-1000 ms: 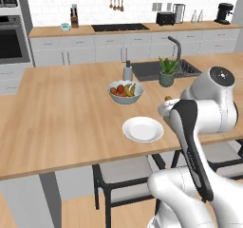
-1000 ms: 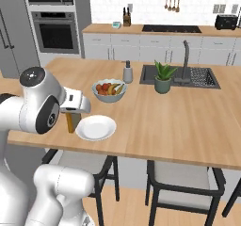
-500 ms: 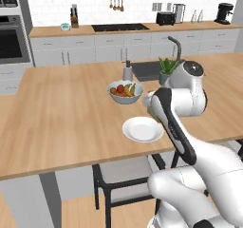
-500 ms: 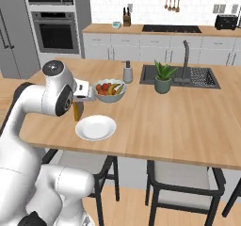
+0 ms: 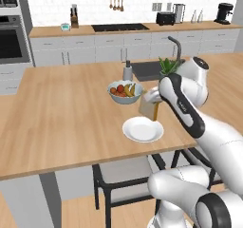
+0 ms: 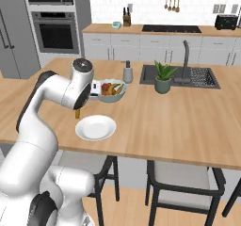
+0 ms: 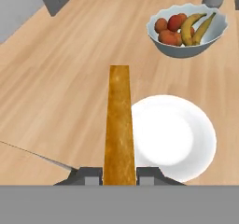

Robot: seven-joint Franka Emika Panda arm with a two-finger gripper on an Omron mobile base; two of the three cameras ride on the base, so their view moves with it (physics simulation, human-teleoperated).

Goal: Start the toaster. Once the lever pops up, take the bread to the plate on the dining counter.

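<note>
My gripper (image 5: 150,102) is shut on the bread (image 5: 148,111), a tan slice with a golden crust, held upright on edge. The bread hangs just above the left rim of the white plate (image 5: 142,129) on the light-wood dining counter (image 5: 61,113). In the hand view the bread (image 7: 119,125) rises edge-on between my fingertips (image 7: 93,175), over the left rim of the plate (image 7: 182,134). From the right base view the bread (image 6: 78,113) peeks out under my arm, left of the plate (image 6: 95,127). The black toaster (image 5: 165,18) stands on the back counter.
A white bowl of fruit (image 5: 124,91) sits just behind the plate, with a soap dispenser (image 5: 127,71), a potted plant (image 6: 163,76) and the sink (image 6: 188,77) beyond. Chairs (image 6: 181,182) stand under the counter's near edge.
The arm has shifted the bread a little, from beside the plate to over its rim. The grip has not changed, and the plate and bowl stayed put.
</note>
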